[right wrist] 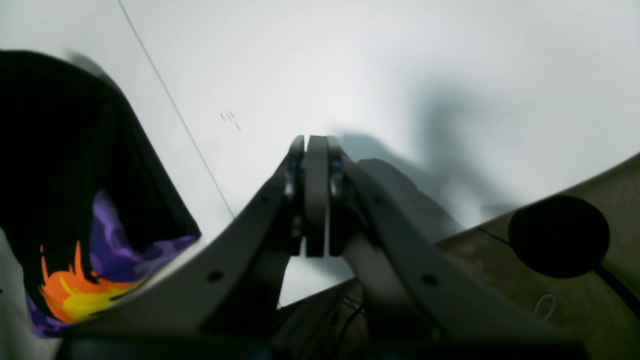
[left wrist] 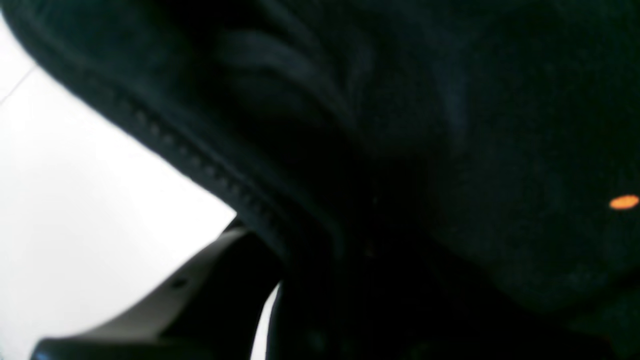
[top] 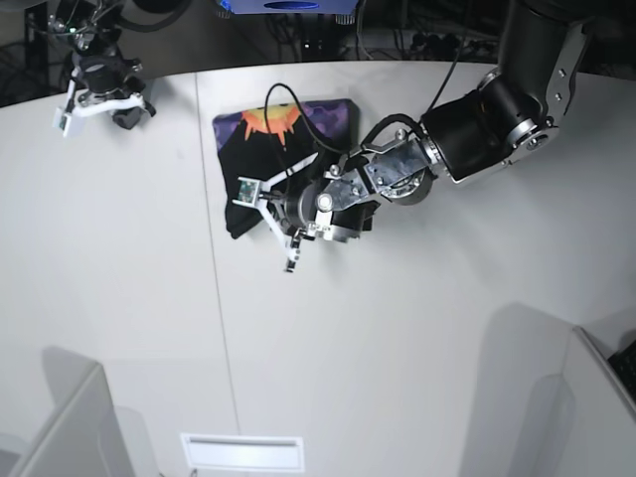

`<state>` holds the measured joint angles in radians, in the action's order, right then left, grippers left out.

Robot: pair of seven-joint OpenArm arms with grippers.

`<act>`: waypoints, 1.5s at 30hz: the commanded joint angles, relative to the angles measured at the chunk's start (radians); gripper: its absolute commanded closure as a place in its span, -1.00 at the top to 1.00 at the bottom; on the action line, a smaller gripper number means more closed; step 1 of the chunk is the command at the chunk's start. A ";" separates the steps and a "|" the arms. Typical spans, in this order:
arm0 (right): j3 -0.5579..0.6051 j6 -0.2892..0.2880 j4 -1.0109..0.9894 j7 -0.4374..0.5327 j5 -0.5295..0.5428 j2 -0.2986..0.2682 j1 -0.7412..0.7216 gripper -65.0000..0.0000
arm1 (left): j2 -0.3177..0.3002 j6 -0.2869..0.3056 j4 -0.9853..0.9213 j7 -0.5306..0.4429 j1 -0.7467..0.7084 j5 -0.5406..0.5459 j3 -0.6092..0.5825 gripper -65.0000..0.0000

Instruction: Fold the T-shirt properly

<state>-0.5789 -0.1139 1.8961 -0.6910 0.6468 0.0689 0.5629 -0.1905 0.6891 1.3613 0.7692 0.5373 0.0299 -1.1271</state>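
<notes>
Because it is soft, limp black cloth, the T-shirt (top: 288,164) will likely sag and slide layer over layer when lifted, so it wants holding by a firm doubled edge or stitched hem rather than by a single loose ply in the middle. It looks light, and nothing about it is fragile. It lies as a compact folded packet near the far edge of the tabletop (top: 417,358), a little toward the far left corner in the base view, with its orange sun print on purple ground facing up at the far end.

The left end effector (top: 283,224) sits at the packet's near edge, over and against the black cloth; its wrist view is filled with dark fabric and a stitched hem, and the fingers are pinching the cloth. The right end effector (right wrist: 316,192) is well apart from the shirt, by the far left corner, its fingers pressed together on nothing.

The tabletop is smooth, pale and matte, with a thin seam running across it; cloth should slip easily on it. Beyond the far edge are dark cables and equipment.
</notes>
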 commanded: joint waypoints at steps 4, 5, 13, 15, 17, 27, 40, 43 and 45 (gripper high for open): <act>-0.005 -0.007 0.020 0.020 0.009 -0.013 -0.002 -1.00 | 0.026 0.009 -0.035 0.013 0.004 -0.006 -0.009 -1.00; -0.005 -0.007 0.020 0.020 0.009 -0.013 -0.002 -1.00 | 0.026 0.009 -0.035 0.013 0.007 -0.006 -0.011 -1.00; -0.002 -0.007 0.020 0.020 0.009 -0.014 -0.001 -1.00 | 0.053 0.009 -0.035 0.013 0.014 -0.008 -0.009 -1.00; 0.000 -0.007 0.020 0.020 0.009 -0.014 0.003 -1.00 | 0.053 0.009 -0.035 0.013 0.016 -0.008 -0.005 -1.00; 0.000 -0.007 0.020 0.020 0.009 -0.014 0.004 -1.00 | 0.053 0.009 -0.030 0.013 0.022 -0.008 -0.003 -1.00; 0.003 -0.008 0.020 0.015 0.008 -0.008 0.004 -1.00 | 0.082 0.009 -0.035 0.011 0.117 -0.006 -0.001 0.45; 0.004 -0.010 0.021 0.014 0.008 -0.036 0.004 -1.00 | 0.159 0.009 0.134 0.020 0.186 -0.006 0.332 0.78; 0.004 -0.053 0.032 0.020 0.008 -0.076 0.022 -1.00 | 0.095 0.009 0.298 0.020 0.105 -0.006 0.479 0.72; 0.000 -0.119 0.052 0.020 0.006 -0.083 0.033 -1.00 | 0.047 0.009 0.398 0.020 0.023 -0.006 0.582 0.45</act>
<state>-0.5774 -0.2234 1.9266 -0.6819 0.6353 -0.0151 0.5930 -0.1383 0.7048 1.7542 0.7860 0.5381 0.0284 -0.5507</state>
